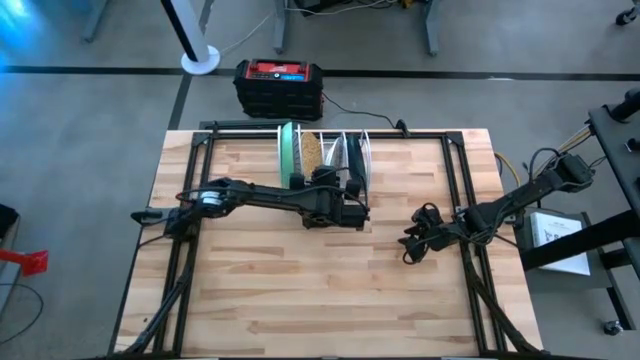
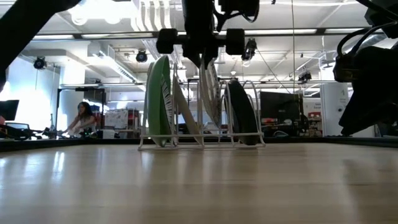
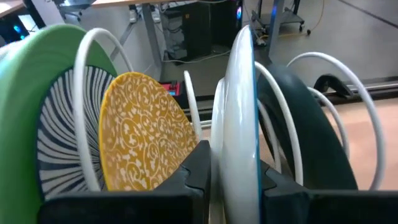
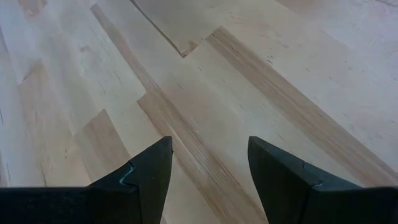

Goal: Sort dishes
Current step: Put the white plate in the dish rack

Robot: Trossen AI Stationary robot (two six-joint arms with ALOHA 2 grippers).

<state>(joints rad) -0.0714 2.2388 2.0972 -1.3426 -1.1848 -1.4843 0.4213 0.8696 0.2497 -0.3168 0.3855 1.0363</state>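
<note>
- While the white wire rack (image 1: pixel 322 150) holds four dishes on edge at the table's far side, the left gripper (image 3: pixel 233 177) stands clamped on the rim of a white plate (image 3: pixel 239 112) in a middle slot.
- Judged step: seating or lifting that plate; the next move calls for a straight travel between the wires.
- Left wrist view shows a green plate (image 3: pixel 31 93), a yellow patterned plate (image 3: pixel 146 137) and a dark teal plate (image 3: pixel 311 137).
- High view places the right gripper (image 1: pixel 415 240), fingers spread and empty, waiting over bare table (image 1: pixel 300 300).
</note>
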